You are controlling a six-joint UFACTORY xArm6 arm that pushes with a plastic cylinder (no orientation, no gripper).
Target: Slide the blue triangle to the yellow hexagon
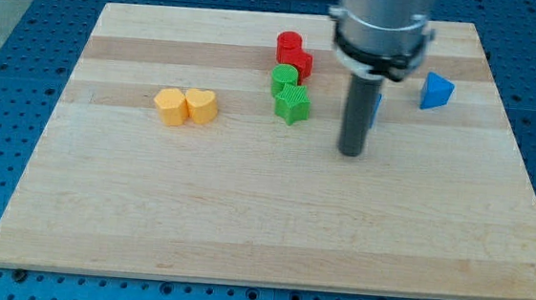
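Note:
The blue triangle (436, 90) lies near the view's upper right of the wooden board (244, 215). The yellow hexagon (169, 107) lies at the view's left, touching a yellow heart (201, 105) on its right. My tip (349, 153) is on the board, below and left of the blue triangle, apart from it. A second blue block (377, 105) shows as a sliver behind the rod; its shape is hidden.
A red block pair (294, 53) lies at the top middle, with a green round block (284, 78) and a green star (293, 104) below it, left of my tip.

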